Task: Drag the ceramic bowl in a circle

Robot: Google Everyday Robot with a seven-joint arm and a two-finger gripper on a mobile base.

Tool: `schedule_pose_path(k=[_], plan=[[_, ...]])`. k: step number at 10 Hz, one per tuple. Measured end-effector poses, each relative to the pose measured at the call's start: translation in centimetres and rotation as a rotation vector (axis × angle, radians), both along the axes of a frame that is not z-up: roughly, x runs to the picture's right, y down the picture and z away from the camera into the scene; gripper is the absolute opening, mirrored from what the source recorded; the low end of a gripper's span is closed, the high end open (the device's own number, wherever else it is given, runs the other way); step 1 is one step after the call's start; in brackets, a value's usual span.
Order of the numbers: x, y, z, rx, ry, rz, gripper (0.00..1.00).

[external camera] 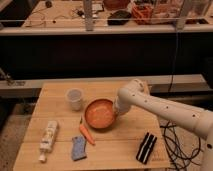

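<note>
No writing is legible, even on the gripper (116,108) at the ceramic bowl (98,114).

The ceramic bowl (99,114), shallow, orange, speckled inside, sat upright mid-way along the desk (125,145), my gripper (116,110) at its rim.

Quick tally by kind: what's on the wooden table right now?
Round orange ceramic bowl: 1
Translucent white plastic cup: 1
Orange carrot: 1
White bottle lying flat: 1
Blue flat packet: 1
Black ribbed block: 1
Total: 6
The arm's tool is at the bowl's right rim.
</note>
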State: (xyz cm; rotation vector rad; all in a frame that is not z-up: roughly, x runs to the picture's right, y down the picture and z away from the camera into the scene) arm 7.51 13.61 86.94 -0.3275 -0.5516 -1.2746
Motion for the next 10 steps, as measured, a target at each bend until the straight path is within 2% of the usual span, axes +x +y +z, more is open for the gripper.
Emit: schedule_pose_path(k=[4, 5, 7, 8, 10], plan=[[0.1, -3.4, 3.0, 0.020, 0.023, 0.029, 0.00], [0.9, -4.9, 4.5, 0.018, 0.033, 0.054, 0.00], [3.3, -6.6, 6.2, 0.010, 0.055, 0.104, 0.00], [5.3, -7.4, 7.2, 0.001, 0.084, 0.136, 0.00], [8.5, -8.1, 7.5, -0.001, 0.132, 0.184, 0.00]])
